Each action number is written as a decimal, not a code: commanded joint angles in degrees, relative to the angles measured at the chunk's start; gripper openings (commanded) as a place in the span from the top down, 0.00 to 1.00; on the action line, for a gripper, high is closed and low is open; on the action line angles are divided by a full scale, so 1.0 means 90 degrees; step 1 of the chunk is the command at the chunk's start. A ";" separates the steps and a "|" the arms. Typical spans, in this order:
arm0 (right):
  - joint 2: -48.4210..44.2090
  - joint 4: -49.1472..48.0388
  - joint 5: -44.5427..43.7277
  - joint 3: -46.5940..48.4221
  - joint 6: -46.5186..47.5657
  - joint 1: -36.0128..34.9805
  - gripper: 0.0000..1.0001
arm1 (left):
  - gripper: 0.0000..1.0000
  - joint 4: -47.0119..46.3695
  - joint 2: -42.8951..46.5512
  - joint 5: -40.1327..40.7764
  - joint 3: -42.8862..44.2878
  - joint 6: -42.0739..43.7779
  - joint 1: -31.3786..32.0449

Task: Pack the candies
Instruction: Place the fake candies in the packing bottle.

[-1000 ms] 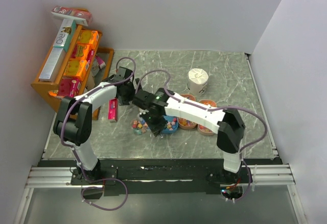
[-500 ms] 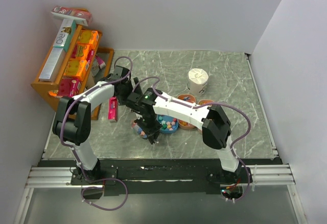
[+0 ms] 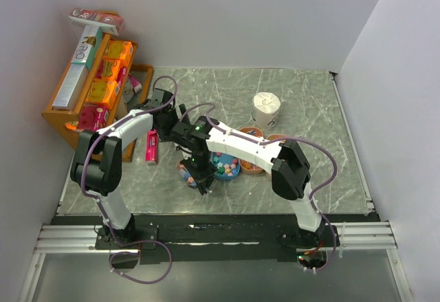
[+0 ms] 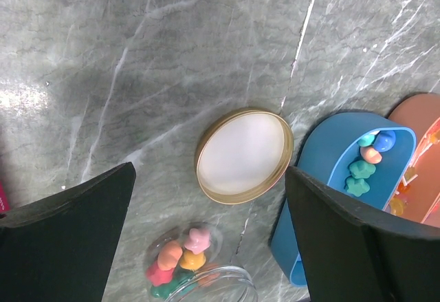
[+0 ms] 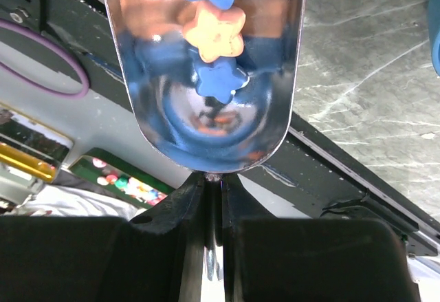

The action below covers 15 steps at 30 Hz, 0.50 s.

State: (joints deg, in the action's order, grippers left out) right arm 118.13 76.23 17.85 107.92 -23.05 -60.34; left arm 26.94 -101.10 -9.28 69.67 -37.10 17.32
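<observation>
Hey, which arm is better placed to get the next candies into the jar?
Right. The right gripper is shut on the scoop, loaded with star candies, near the jar; the left gripper hangs open, empty.

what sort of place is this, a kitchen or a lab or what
Most likely a robot test cell, not a kitchen: plain white panels box in a marble-look tabletop, two arms are bolted to a metal rail at its edge, and a wooden rack of boxes and bowls of candies look staged.

lid [image 4: 243,155]: left of tray [image 4: 309,202] (left wrist view) | candies [image 5: 214,30]: in scoop [image 5: 206,133], jar [image 4: 218,272], tray
</observation>
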 commanded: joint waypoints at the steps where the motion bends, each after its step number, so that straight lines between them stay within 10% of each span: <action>1: -0.0010 0.1100 0.0292 0.0323 0.0032 0.0190 1.00 | 0.04 -0.0063 0.0012 -0.0073 0.0218 -0.0047 -0.0020; 15: 0.0020 0.1345 0.1034 -0.0018 0.0315 0.0483 1.00 | 0.03 -0.0103 -0.0007 -0.0199 0.0189 -0.0048 -0.0059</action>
State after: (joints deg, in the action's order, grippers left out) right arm 118.26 76.27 23.75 107.94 -21.89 -56.45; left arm 26.92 -101.10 -9.47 69.67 -37.12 17.06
